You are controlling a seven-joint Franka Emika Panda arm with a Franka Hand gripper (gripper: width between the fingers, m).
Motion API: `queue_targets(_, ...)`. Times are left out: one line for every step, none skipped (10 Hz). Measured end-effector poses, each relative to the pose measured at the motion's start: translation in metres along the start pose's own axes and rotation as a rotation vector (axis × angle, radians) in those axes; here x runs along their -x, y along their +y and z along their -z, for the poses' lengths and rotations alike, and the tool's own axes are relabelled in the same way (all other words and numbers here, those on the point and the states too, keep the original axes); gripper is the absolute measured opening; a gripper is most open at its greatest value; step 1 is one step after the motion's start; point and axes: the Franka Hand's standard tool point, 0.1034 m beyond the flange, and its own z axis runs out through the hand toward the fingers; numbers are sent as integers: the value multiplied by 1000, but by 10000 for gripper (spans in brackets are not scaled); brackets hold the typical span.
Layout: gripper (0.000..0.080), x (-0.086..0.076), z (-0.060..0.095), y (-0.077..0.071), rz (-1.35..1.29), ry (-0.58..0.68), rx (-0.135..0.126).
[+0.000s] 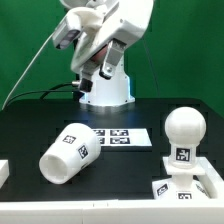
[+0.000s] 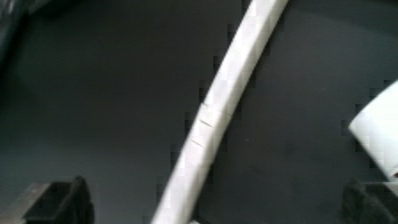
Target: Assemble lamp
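Note:
The tapered white shade (image 1: 68, 152) lies on its side on the black table at the exterior view's front left, tags showing. The round bulb (image 1: 184, 128) stands upright on its stem in the flat square base (image 1: 188, 186) at the front right. My gripper (image 1: 95, 72) hangs high above the back of the table, far from all three parts. In the wrist view the gripper (image 2: 214, 202) is open and empty, its dark fingertips (image 2: 54, 200) at the two lower corners. Part of the white shade shows at the right edge there.
The marker board (image 1: 118, 137) lies flat behind the shade. The white robot pedestal (image 1: 105, 88) stands at the back. A white piece (image 1: 3, 172) sits at the left edge. In the wrist view a thin white strip (image 2: 222, 110) crosses the dark table diagonally, beside a white shape (image 2: 377, 130).

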Motion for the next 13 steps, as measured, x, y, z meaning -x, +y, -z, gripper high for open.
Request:
queue_targets(699, 0, -1, 1, -13, -10, -32)
queue_targets(699, 3, -4, -4, 12, -32, -114)
queue_targets(699, 3, -5, -7, 13, -29, -184)
queue_targets(699, 3, -4, -9, 5, -33, -260)
queue_targets(699, 2, -4, -10, 4, -34, -299)
queue_targets(699, 5, -3, -16, -4, -46, -391)
queue_targets(699, 7, -6, -19, -84, -80, -485)
queue_targets(699, 8, -10, -20, -151, -119, -599)
queue_targets(699, 7, -14, -20, -271, -169, -706)
queue_targets(699, 14, -16, -20, -283, -190, -827)
queue_targets(699, 22, -23, -14, -245, -153, -831)
queue_targets(699, 24, -21, -19, -253, -166, -858)
queue_targets(699, 23, -22, -19, -248, -164, -856)
